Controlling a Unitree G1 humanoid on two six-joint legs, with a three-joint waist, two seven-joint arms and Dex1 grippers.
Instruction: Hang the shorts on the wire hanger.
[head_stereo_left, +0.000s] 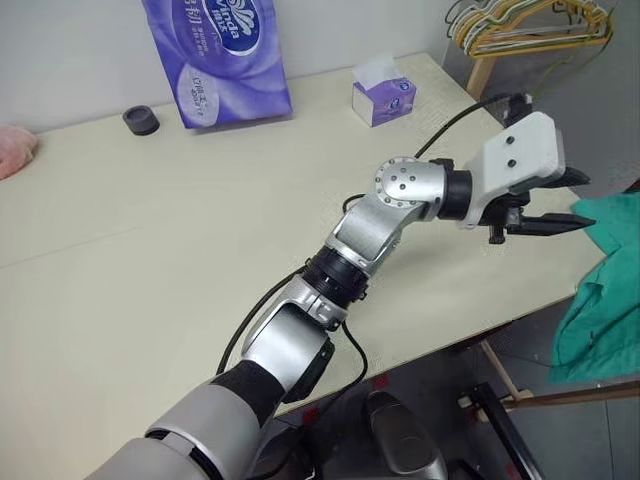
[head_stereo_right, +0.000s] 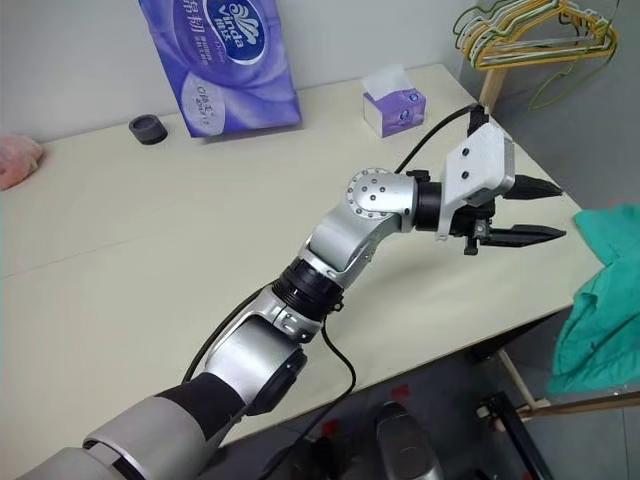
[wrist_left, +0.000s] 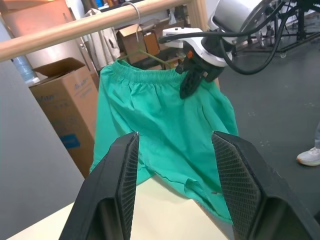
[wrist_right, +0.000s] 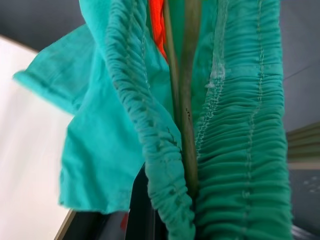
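My left arm reaches out over the table (head_stereo_left: 150, 250), left gripper (head_stereo_right: 535, 212) level, pointing right past the table edge, fingers parted and empty. The shorts (wrist_left: 165, 125) hang from the wire hanger (wrist_left: 132, 20) on a wooden rail (wrist_left: 75, 30) beside the table. My right gripper (wrist_left: 192, 82) is pinched shut on the shorts' waistband.

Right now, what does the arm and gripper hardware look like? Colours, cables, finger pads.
Left arm: silver-grey metal segments, black joint rings, round elbow cap with small screws, loose black cable along it. Left gripper: white housing, two black tapered fingers with cross-hatched pads. Right gripper: white wrist housing, black fingers, a small orange spot, black cables behind.
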